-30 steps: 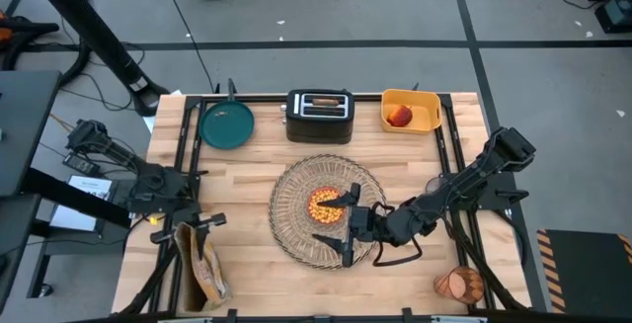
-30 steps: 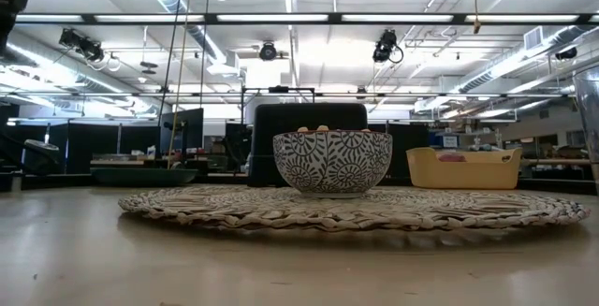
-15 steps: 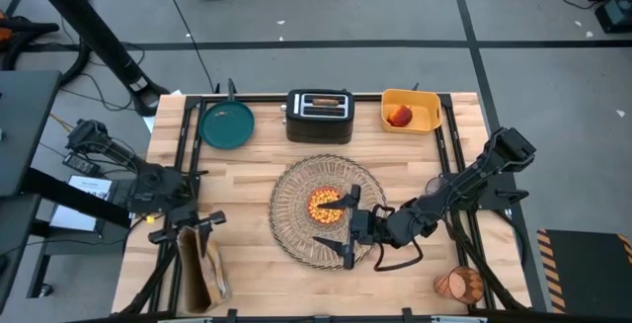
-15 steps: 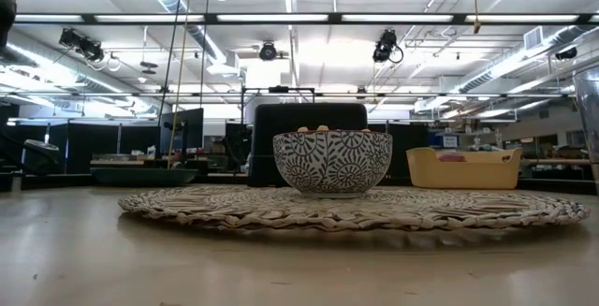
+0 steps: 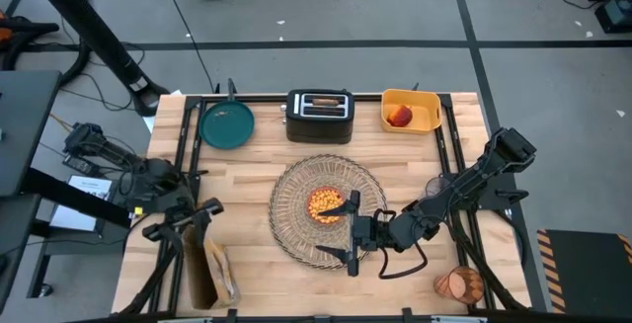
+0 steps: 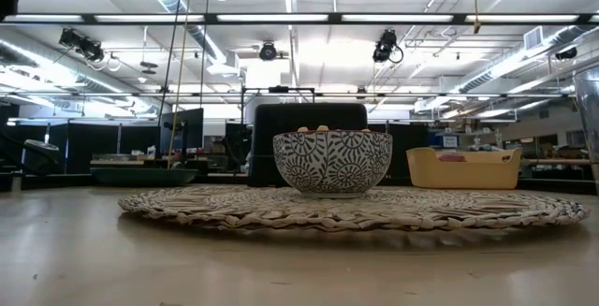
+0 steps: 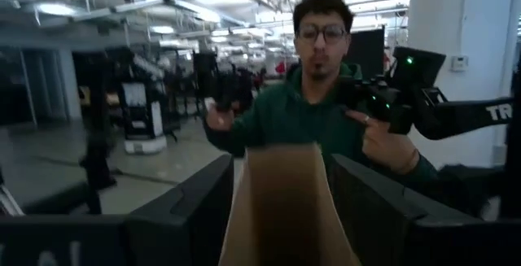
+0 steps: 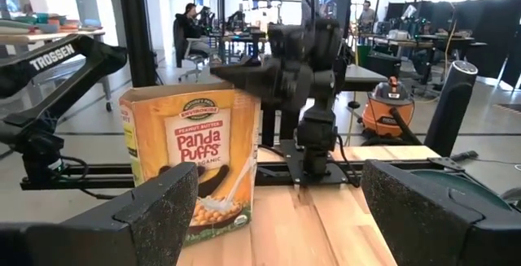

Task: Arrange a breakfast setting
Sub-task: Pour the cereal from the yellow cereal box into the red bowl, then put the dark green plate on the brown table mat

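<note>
A round straw placemat (image 5: 296, 226) lies mid-table with the patterned cereal bowl (image 5: 324, 204) on it. My right gripper (image 5: 351, 230) stands open just right of the bowl, pointing level toward the table's left. An orange cereal box (image 8: 191, 164) stands upright on its base at the near left. My left gripper (image 5: 184, 220) is open above the box's top (image 7: 281, 185), a finger on either side and apart from it. The teal plate (image 5: 226, 124) sits far left. The red fruit (image 5: 399, 117) lies in the yellow bin (image 5: 427, 116). The orange tumbler (image 5: 458, 284) lies at the near right corner.
The black toaster (image 5: 319, 116) stands at the far middle with a brown slice (image 5: 321, 100) in its slot. Black rails (image 5: 184, 155) run along both table sides. A person (image 7: 313, 111) in a green hoodie stands beyond the table. Bare wood lies between box and placemat.
My left gripper has opened, let go of the cereal box's top and risen a little above it. The box stays standing at the near left.
</note>
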Controlling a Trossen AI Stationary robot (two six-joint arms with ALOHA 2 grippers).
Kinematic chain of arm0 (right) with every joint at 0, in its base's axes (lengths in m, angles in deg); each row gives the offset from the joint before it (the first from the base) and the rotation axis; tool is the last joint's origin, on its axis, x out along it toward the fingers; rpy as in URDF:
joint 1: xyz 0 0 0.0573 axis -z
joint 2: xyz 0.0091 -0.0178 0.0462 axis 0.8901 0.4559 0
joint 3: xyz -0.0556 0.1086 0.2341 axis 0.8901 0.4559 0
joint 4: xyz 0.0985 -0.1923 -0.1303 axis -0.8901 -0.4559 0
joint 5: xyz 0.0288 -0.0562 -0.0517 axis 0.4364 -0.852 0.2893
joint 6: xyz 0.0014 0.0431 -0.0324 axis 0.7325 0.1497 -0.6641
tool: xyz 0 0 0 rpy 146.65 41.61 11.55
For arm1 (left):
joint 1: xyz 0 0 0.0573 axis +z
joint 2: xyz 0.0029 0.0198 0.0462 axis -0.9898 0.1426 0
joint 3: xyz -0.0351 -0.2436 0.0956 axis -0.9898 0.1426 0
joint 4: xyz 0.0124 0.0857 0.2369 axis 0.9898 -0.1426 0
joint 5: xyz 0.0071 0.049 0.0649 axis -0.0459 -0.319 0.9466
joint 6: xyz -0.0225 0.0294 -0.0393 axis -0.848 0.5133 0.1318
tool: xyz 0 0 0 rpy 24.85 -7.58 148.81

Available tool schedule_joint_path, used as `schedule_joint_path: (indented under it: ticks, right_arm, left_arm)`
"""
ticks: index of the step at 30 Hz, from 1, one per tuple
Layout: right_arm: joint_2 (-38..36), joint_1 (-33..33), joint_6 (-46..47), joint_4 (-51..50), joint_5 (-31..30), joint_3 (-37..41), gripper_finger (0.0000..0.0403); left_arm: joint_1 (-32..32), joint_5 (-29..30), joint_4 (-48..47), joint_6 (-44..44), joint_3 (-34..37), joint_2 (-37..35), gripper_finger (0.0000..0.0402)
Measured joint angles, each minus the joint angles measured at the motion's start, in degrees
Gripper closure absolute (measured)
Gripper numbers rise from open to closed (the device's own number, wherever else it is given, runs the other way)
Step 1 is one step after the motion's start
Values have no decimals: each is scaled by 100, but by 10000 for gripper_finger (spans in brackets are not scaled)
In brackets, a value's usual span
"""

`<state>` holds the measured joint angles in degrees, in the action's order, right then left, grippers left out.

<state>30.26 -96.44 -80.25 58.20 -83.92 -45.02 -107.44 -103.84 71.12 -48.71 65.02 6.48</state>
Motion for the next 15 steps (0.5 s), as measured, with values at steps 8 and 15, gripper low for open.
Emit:
schedule_joint_path:
  ticks: [8, 15]
  right_arm:
    - [0, 2, 183, -50, -4, 0, 55]
    - [-2, 15, 273, -397, -74, 2, 55]
  left_arm:
    - [349, 674, -199, -177, -820, 2, 191]
    - [780, 3406, -2726, -43, -2046, 611, 191]
